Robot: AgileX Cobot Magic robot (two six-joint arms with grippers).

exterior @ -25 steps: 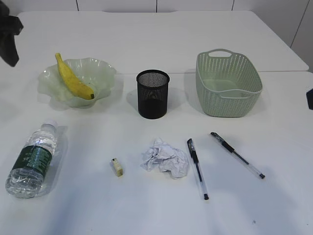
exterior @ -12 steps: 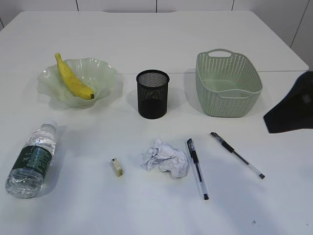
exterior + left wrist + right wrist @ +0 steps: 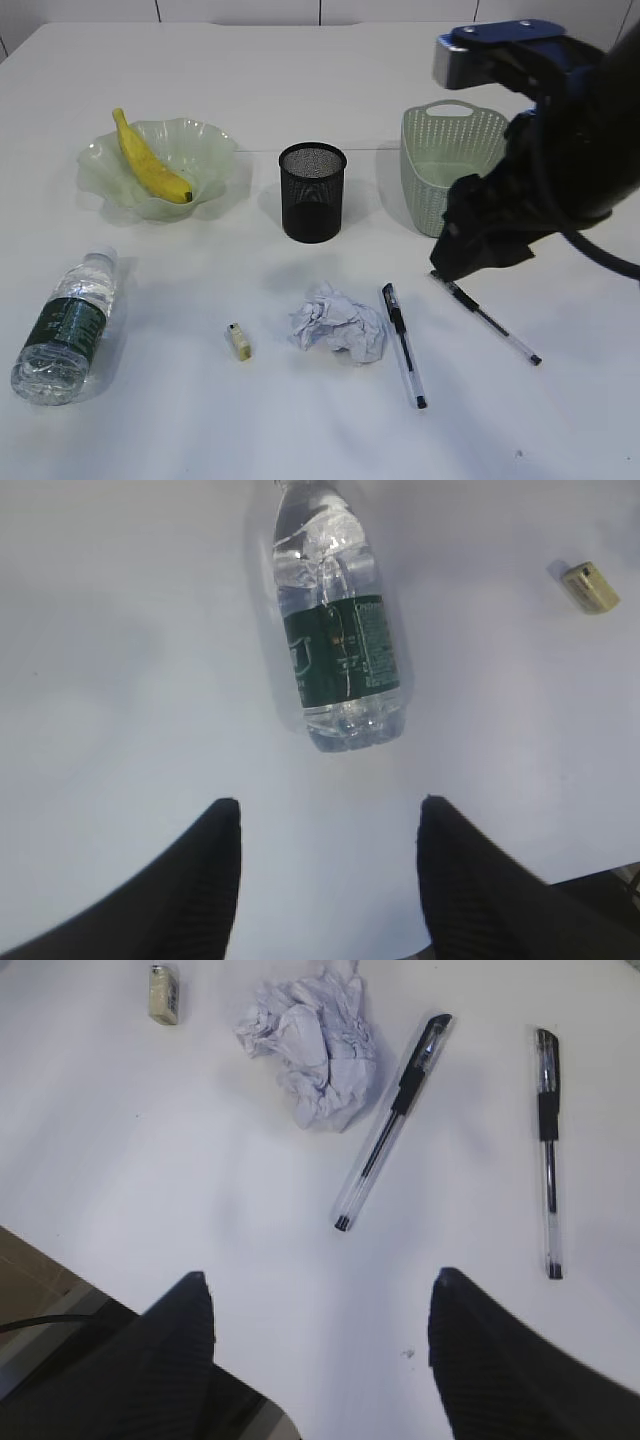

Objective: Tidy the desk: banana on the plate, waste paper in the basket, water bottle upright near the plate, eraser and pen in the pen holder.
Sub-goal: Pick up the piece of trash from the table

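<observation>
A yellow banana [image 3: 150, 165] lies in the pale green glass plate [image 3: 100, 165]. The water bottle [image 3: 68, 325] lies on its side at the front left; in the left wrist view [image 3: 340, 630] it is ahead of my open, empty left gripper [image 3: 328, 815]. A small eraser [image 3: 238, 341], crumpled waste paper [image 3: 338, 323] and two pens [image 3: 403, 343] [image 3: 490, 320] lie at the front. My right arm [image 3: 540, 150] hangs over the right pen and the basket [image 3: 445, 165]. My right gripper [image 3: 320, 1290] is open and empty, above the table short of the pens [image 3: 393, 1125] [image 3: 548, 1150] and the paper [image 3: 315, 1045].
A black mesh pen holder [image 3: 313, 192] stands at the middle, between plate and basket. The right wrist view shows the eraser [image 3: 163, 994] at top left and the table's front edge [image 3: 60, 1275] at lower left. The eraser also shows in the left wrist view [image 3: 590, 587].
The left arm has drawn out of the exterior view at the top left. The right arm has swung in from the right and now covers part of the basket and the right pen.
</observation>
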